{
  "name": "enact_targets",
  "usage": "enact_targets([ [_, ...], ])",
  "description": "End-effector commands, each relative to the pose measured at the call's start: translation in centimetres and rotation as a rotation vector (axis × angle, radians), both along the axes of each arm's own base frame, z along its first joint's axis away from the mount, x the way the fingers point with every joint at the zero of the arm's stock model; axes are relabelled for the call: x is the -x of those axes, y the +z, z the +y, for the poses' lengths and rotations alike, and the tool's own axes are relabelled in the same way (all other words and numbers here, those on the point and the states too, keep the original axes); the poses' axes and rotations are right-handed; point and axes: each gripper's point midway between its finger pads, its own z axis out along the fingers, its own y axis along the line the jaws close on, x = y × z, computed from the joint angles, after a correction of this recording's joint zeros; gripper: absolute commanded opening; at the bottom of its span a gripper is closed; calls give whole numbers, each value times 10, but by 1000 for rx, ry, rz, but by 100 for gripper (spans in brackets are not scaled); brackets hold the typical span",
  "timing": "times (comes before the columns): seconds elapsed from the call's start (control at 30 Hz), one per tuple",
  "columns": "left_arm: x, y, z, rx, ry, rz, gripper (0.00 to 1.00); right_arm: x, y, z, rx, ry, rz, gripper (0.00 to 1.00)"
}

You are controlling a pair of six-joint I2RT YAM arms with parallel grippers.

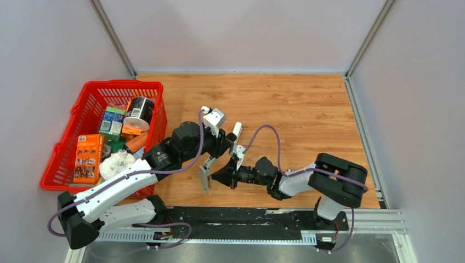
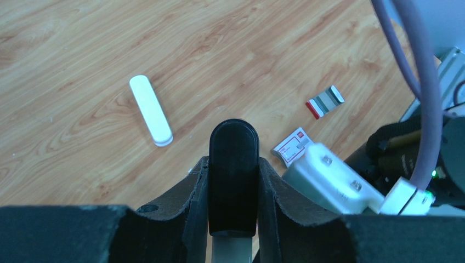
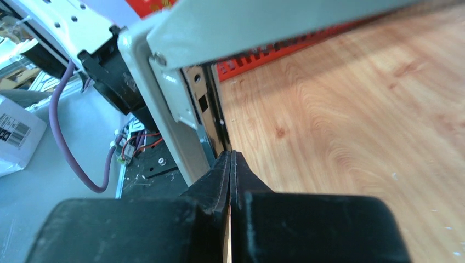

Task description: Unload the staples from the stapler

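Clamps jaws of left gripper (image 2: pixel 233 189) on stapler (image 2: pixel 233 142) by its black-tipped piece; pinches right gripper (image 3: pixel 230 164) closed at its metal edge.
Needs steady hold, straight pull along the channel.

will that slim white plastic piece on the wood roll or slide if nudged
Likely slides rather than rolls: the white piece lies flat with a broad face up. Probably light and stiff, being thin moulded plastic. Its smooth, rounded ends may slip from an end effector.
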Motion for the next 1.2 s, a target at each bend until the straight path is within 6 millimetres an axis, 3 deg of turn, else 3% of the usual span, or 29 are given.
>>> enact_targets([
  [0.0,10,56,-2,95,-62,-100,0,-13,33,-12,-26,-81,-92,0],
  [0.37,18,82,7,108,-81,-149,0,-45,53,-62,207,-316,-182,0],
  [0.53,11,96,13,118,-45,-219,0,-41,56,-82,290,-335,-159,0],
  [0.83,5,113,5,151,-48,-262,0,-26,47,-102,304,-325,-87,0],
  [1.0,5,117,-2,180,-66,-261,0,-38,51,-105,289,-404,-70,0],
  [1.17,12,119,-9,224,-102,-240,0,-57,66,-107,262,-511,-91,0],
])
